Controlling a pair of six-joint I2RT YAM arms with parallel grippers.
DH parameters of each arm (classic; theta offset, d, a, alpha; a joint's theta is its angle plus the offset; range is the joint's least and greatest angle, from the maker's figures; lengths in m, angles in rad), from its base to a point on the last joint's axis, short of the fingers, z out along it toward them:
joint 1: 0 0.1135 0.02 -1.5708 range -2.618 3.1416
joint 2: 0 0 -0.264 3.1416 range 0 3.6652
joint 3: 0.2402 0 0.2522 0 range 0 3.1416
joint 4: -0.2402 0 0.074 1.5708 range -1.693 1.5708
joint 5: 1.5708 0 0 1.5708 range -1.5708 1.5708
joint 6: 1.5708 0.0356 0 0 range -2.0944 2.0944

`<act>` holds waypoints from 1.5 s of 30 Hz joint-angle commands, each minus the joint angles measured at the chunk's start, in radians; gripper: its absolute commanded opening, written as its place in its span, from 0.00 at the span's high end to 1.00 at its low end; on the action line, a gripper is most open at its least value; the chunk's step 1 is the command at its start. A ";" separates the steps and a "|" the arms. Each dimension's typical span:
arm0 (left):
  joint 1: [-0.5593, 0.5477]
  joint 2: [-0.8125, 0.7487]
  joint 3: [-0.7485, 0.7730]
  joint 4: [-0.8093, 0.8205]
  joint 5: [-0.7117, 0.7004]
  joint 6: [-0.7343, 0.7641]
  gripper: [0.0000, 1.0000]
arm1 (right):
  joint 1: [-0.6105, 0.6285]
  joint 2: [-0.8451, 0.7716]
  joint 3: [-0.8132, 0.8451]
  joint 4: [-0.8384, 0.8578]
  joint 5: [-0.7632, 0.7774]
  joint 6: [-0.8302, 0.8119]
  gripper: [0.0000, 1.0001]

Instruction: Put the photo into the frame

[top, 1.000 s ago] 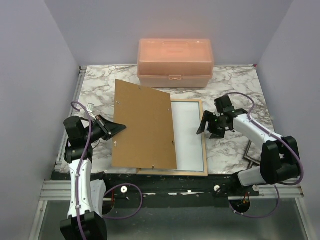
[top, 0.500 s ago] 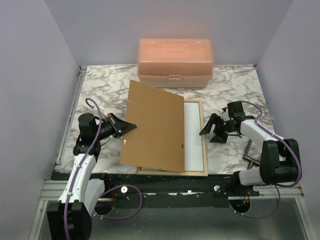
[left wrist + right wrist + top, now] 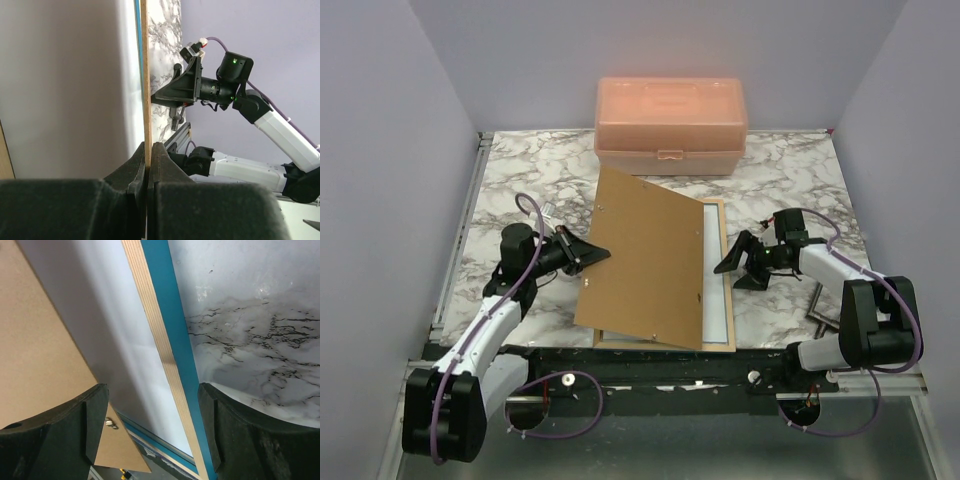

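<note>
The frame [image 3: 728,300] lies flat on the marble table, its light wood rim showing at the right and near sides. Inside it lies a plain white sheet [image 3: 714,270], apparently the photo's back. My left gripper [image 3: 601,254] is shut on the left edge of the brown backing board [image 3: 645,260], which hangs tilted over the frame and hides most of it. In the left wrist view the board's thin edge [image 3: 145,75] runs up from the shut gripper [image 3: 149,156]. My right gripper [image 3: 730,264] is open, and in its wrist view the frame's wood-and-blue rim [image 3: 165,340] passes between the fingers [image 3: 95,415].
A pale orange plastic box [image 3: 670,125] stands at the back of the table. A small dark-edged object [image 3: 820,305] lies by the right arm's base. Purple walls close in both sides, and a metal rail runs along the near edge.
My left gripper has carried the backing board to the right, so it covers more of the white sheet. The right gripper has dropped slightly, staying open at the frame's right rim.
</note>
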 commanded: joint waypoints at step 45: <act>-0.219 0.492 -0.119 0.706 -0.232 -0.177 1.00 | -0.007 0.010 -0.071 0.105 -0.060 0.048 0.22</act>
